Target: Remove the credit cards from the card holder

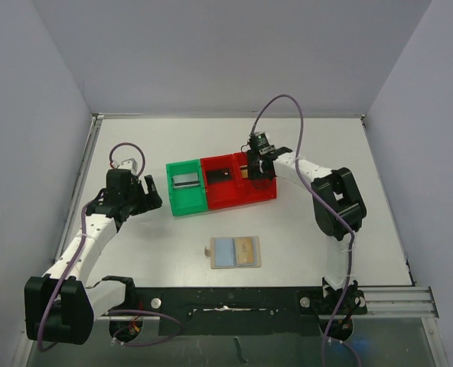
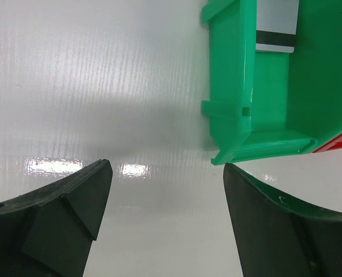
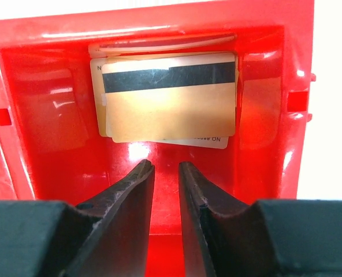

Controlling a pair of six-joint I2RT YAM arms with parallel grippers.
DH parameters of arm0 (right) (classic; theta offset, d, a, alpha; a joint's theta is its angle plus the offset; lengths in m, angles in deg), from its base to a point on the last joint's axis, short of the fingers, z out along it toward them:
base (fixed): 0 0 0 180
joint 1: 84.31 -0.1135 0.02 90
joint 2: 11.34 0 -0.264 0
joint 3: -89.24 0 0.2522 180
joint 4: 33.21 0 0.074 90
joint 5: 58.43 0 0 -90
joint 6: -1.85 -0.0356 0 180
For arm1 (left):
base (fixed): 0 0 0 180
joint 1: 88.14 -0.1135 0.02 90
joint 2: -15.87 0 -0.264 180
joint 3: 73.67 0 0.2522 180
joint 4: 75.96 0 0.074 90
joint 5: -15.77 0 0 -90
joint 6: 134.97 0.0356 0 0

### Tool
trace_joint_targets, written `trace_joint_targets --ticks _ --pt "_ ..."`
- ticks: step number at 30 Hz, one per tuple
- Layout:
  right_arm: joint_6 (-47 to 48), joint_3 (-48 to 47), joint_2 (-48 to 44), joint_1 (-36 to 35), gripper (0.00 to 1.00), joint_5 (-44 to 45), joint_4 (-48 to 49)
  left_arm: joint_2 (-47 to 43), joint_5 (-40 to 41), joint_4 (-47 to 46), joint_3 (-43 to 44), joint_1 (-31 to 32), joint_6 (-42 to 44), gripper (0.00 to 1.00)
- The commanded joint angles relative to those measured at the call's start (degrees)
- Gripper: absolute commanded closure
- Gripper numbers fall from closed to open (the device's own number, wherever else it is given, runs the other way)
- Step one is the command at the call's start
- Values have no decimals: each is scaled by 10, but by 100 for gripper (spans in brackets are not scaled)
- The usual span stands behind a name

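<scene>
Right tool (image 3: 165, 167), jaws narrowly apart and empty, sits just short of the gold cards (image 3: 171, 101) in the red bin (image 3: 44, 115); a dip could snag them. Left tool (image 2: 164, 173) is spread. Card holder (image 1: 236, 251), nearer the robot's base than both, holds one more.

You've got the gold-orange striped card (image 3: 170, 98) covering most of a white card (image 3: 197, 141) beneath; the silver-grey card (image 2: 278, 17) runs off the left wrist view's top edge.
</scene>
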Motion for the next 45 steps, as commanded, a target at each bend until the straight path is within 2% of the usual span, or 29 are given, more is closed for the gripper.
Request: trace_joint_targets --ticks 1,21,30,45 --pt "-15 -31 17 -6 74 26 17 -3 -6 -29 11 -3 11 23" --pt "-37 -59 64 -8 70 60 25 -2 -5 -29 11 -3 12 23" --pt "-24 -44 22 -10 58 73 23 -2 -4 -28 11 -3 12 23" --pt "-67 42 -37 1 55 131 21 -4 -4 -27 10 -3 12 23"
